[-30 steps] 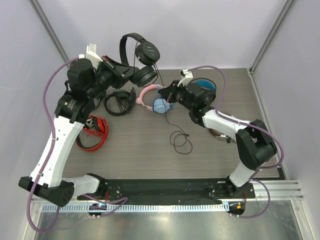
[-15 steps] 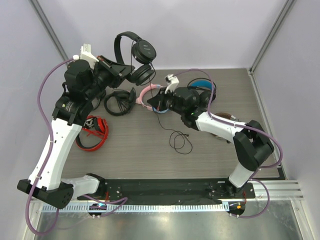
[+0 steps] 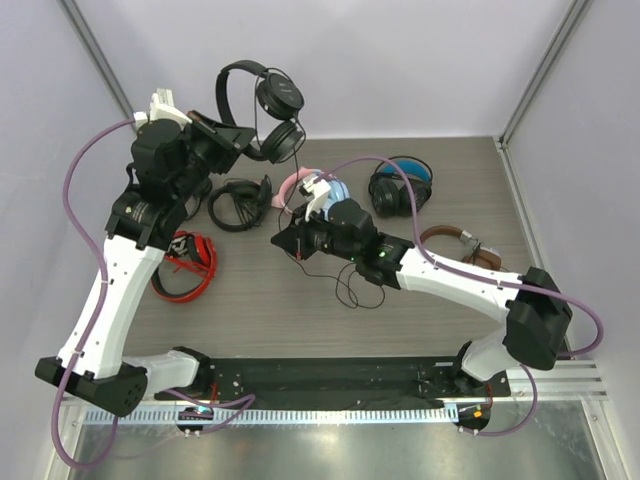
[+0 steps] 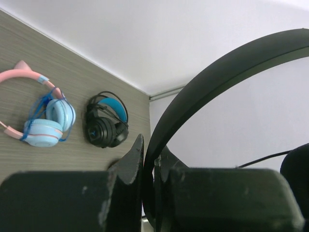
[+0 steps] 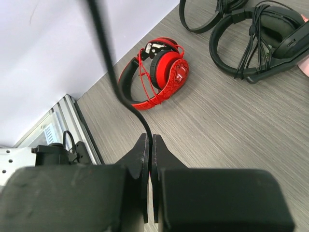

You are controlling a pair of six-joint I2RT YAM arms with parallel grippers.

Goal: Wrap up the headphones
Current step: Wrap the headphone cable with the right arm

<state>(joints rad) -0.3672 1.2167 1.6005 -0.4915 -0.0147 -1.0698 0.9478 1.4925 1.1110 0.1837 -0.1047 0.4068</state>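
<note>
Headphones are off the worktop, up at far left against the back wall. They sit further left than a second ago. My left jaws are pinched shut on the thin headband, which runs between the tips in the left wrist view. One earcup is cut off at that view's right edge.

Cable drops from the cups into my right jaws, closed tight on it. My right arm has swung left, from beside the pink-and-blue pair to mid-worktop. The cable's loose end lies in a loop under that arm, about where it was.

From above, my right wrist half hides the pink-and-blue pair. Red pair, plain black pair and blue-lined pair lie apart on the worktop.
</note>
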